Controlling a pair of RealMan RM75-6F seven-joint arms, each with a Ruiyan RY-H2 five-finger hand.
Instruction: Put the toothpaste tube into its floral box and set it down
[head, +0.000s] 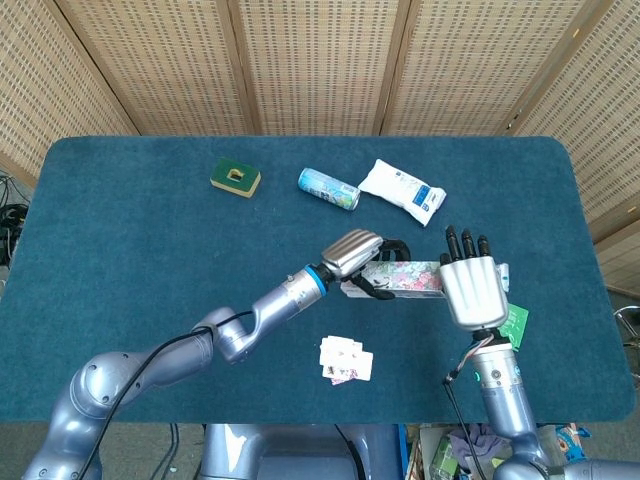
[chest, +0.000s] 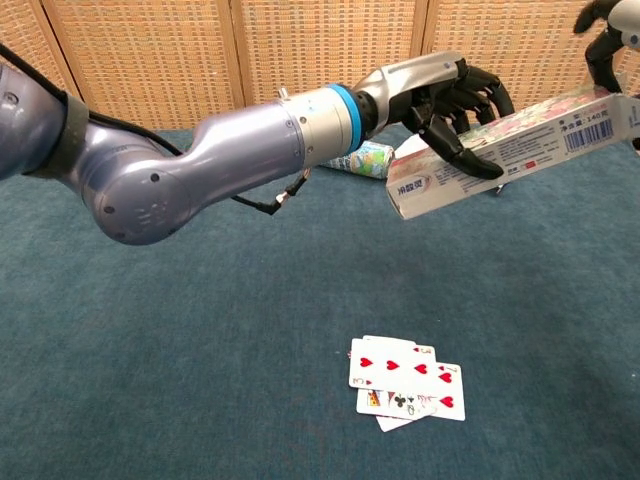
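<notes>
My left hand (head: 355, 255) grips the floral box (head: 405, 280) near its left end and holds it above the table. In the chest view the box (chest: 520, 140) tilts, its right end raised, with the left hand (chest: 450, 95) wrapped over its top. My right hand (head: 470, 288) stands at the box's right end with its fingers stretched out straight and nothing in them. Only its dark fingers (chest: 605, 20) show at the top right of the chest view. The toothpaste tube shows in neither view.
A fan of playing cards (head: 345, 360) lies near the front of the table, below the box. At the back are a green and yellow sponge (head: 235, 178), a lying can (head: 328, 188) and a white packet (head: 402, 190). A green card (head: 513, 325) lies by my right wrist.
</notes>
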